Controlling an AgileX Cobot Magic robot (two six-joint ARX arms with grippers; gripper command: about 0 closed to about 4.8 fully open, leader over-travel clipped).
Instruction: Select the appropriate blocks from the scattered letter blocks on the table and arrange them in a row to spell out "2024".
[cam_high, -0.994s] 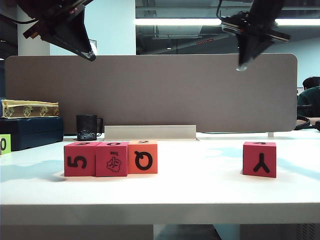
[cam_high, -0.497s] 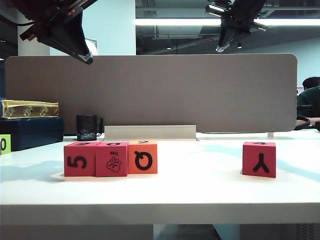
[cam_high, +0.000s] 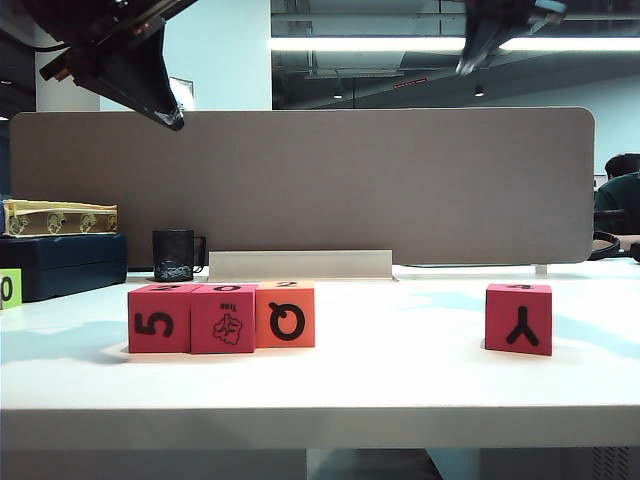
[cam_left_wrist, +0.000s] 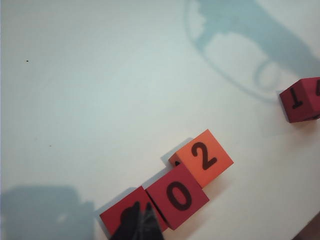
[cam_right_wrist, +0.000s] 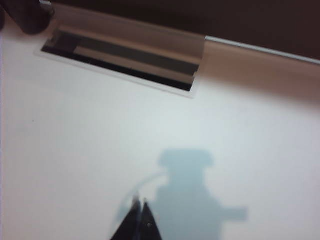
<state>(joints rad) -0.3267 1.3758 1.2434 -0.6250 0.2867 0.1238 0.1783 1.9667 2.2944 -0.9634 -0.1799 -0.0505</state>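
White worktop (cam_high: 400, 385) before a grey-brown partition (cam_high: 300, 180), five foam blocks on it, both end effectors raised.

Three blocks touched in a row at left: a pink-red block marked 5 (cam_high: 158, 318), a pink-red tree-picture block (cam_high: 224, 318) topped with 0, and an orange Q block (cam_high: 286, 314) topped with 2. A pink-red Y block (cam_high: 518, 318) stood well apart at right. The left end effector (cam_high: 172, 115) hung high above the row, jaws together, empty. The right end effector (cam_high: 470, 62) sat at the upper edge, high above the worktop between the Q block and the Y block, jaws pressed together, holding nothing.
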